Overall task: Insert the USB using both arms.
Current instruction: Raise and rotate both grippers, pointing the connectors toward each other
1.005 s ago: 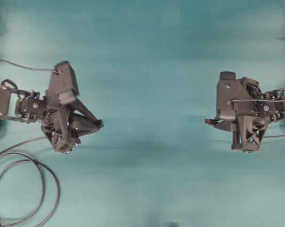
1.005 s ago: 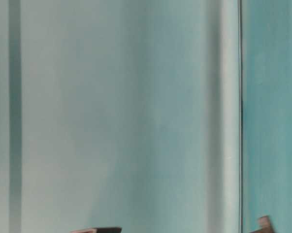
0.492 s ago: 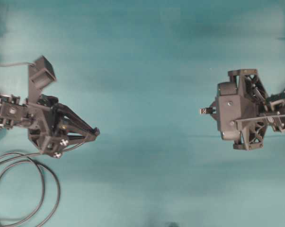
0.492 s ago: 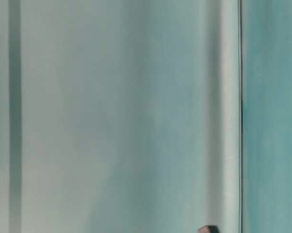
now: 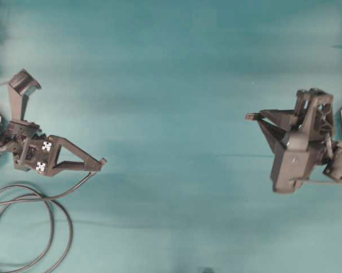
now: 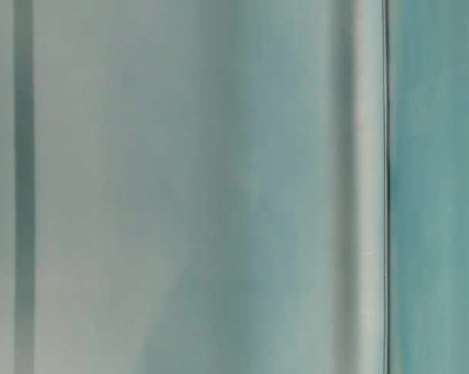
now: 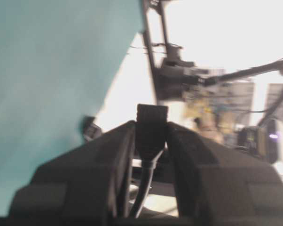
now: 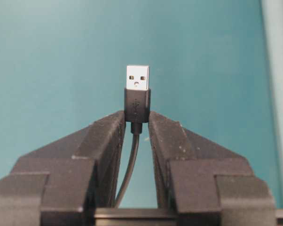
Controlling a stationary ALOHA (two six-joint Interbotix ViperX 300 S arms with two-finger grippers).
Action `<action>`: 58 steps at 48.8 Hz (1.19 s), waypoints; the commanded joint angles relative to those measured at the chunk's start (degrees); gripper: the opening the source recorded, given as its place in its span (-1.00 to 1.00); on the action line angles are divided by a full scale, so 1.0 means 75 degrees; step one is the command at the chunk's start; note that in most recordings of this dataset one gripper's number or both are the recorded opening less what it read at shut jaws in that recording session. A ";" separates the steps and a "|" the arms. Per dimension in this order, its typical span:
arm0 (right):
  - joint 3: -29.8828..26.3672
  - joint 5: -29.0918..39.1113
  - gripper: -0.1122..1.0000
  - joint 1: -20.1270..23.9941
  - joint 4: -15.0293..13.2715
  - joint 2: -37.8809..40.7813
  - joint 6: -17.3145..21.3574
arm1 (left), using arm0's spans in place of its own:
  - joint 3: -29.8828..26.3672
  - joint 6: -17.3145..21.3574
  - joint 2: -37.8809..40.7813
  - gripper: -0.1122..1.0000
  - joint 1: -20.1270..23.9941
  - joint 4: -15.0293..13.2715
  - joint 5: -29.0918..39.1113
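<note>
The USB [image 8: 137, 77], a silvery plug with a black collar, stands between the fingertips of my right gripper [image 8: 137, 115], which is shut on the collar, and its thin cable runs back between the fingers. In the overhead view this right gripper [image 5: 250, 116] points left from the right side. My left gripper [image 7: 151, 127] is shut on a dark blunt connector [image 7: 152, 123]. Seen from overhead, the left gripper [image 5: 103, 162] points right from the left side. A wide stretch of teal table separates the two tips.
The thick dark cable [image 5: 70, 227] trails from the left fingertips and lies in loops at the lower left of the teal table [image 5: 176, 85]. The left wrist view is blurred and shows lab clutter beyond the table edge. The table-level view shows only pale blurred surfaces.
Both wrists have rolled and both arms have pulled back toward their own sides. The left tip moved left and down, and the right tip moved up. Each keeps its hold.
</note>
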 commanded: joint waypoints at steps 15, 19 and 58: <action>-0.0668 0.0059 -0.42 0.0352 -0.0621 0.0820 -0.0199 | -0.0645 -0.1641 0.2355 -0.39 0.0270 0.1395 -0.3551; -0.0703 0.0035 -0.42 0.0375 -0.0633 0.0820 -0.0387 | -0.0973 -0.1699 0.2953 -0.39 0.0445 0.1734 -0.4020; -0.0668 -0.0375 -0.42 0.0375 -0.1664 0.0809 -0.1805 | -0.2332 -0.3598 0.4898 -0.39 0.2168 0.3855 -0.6234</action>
